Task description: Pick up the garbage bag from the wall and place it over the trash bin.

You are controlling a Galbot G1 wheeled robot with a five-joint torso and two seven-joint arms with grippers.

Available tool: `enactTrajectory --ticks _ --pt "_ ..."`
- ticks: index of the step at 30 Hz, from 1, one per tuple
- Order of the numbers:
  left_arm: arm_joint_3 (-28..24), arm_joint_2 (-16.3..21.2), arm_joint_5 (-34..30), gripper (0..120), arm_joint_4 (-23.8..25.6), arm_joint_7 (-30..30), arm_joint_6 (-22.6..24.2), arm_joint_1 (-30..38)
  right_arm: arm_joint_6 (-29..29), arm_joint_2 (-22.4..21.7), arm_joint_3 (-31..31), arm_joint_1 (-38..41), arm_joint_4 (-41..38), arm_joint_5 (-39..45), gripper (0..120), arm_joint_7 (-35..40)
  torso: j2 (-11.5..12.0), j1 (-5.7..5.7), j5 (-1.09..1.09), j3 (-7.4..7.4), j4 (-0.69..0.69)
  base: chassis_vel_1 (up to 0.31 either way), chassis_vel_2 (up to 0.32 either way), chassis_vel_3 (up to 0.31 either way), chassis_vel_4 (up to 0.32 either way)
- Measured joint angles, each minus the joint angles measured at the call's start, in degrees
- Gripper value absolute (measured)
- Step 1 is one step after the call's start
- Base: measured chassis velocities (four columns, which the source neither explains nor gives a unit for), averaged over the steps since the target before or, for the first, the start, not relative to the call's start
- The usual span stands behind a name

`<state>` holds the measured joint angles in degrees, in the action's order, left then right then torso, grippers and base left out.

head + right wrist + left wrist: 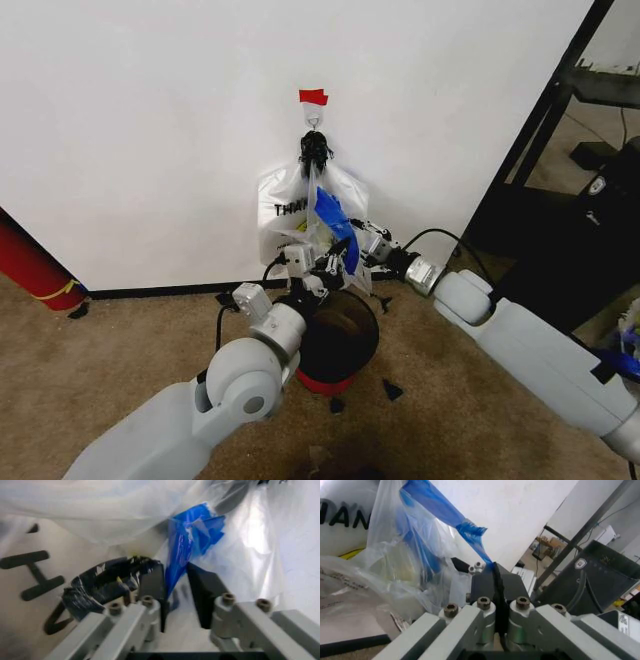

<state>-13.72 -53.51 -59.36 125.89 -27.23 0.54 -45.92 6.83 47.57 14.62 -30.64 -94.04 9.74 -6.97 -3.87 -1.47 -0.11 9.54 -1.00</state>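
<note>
Right pincer released, straddling garbage bag | left pincer apparently clenched on it

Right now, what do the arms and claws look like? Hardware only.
Both arms have smooth light grey shells with rounded joints. The left arm has a grey round cap on its elbow joint. The right arm has a black cable looping over its wrist. The left claw and right claw each have grey metal linkage bars with hex bolts and flat black fingers.
</note>
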Motion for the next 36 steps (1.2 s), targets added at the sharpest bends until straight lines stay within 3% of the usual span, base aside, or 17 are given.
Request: enactTrajectory --ticks 5,12,21,29,33,36 --pt "-0.2 -0.4 0.0 0 0.1 -0.1 0.0 0.1 -0.1 0.1 -0.2 -0.1 -1.1 0.8 0 1.8 0.0 0.00 0.00 0.00 -0.01 0.000 0.000 0.000 0.000" --pt "0.1 -0.4 0.0 0 0.1 -0.2 -0.1 -0.1 -2.1 0.2 -0.8 -1.5 -3.0 6.3 0 5.6 0.0 0.00 0.01 0.00 0.00 0.000 0.000 0.000 0.000" --pt "4.1 1.2 0.9 0 0.5 -0.9 -1.5 -4.1 -7.8 -2.1 -13.0 -13.4 -16.6 34.2 0 14.7 0.0 0.00 0.00 0.00 -0.01 0.000 0.000 0.000 0.000" --pt "9.5 8.2 -0.8 0 5.7 -1.3 -2.5 -9.2 -7.1 -6.8 -21.3 -26.2 -27.2 48.5 0 20.8 0.0 0.00 0.01 -0.01 0.00 0.000 0.000 0.000 0.000" --pt "11.8 11.5 -1.3 0 9.5 -2.3 -2.2 -12.6 -6.6 -8.5 -24.3 -31.0 -31.2 50.9 0 23.5 0.0 0.00 0.00 -0.01 -0.03 0.000 0.000 0.000 0.000" --pt "16.2 14.3 -2.5 0 13.3 -2.4 -1.7 -19.4 -6.4 -10.3 -25.5 -33.4 -34.1 51.3 0 23.9 0.0 0.01 -0.01 -0.01 -0.01 0.000 0.000 0.000 0.000"
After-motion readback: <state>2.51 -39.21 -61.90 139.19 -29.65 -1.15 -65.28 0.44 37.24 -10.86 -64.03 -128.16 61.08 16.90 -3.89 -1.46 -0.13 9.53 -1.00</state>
